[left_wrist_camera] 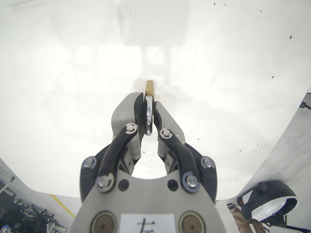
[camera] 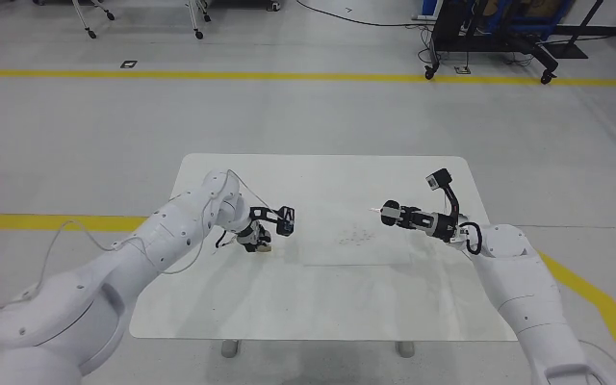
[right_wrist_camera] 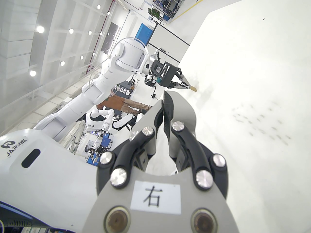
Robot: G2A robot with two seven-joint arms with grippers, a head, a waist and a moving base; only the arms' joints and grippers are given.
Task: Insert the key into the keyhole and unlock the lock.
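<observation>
The lock (left_wrist_camera: 149, 88) has a brass-gold body and a shiny silver shackle (left_wrist_camera: 148, 120). The left gripper (left_wrist_camera: 148, 98) is pale grey with black ribbed pads (left_wrist_camera: 139, 112), black links and silver screws; the right gripper (right_wrist_camera: 166, 97) has the same colours. Each bears a white label with a black character. The table (camera: 327, 289) is white, flecked with small dark specks (right_wrist_camera: 262, 124). The floor (camera: 289, 125) is light grey, crossed by yellow lines (camera: 289, 75)
</observation>
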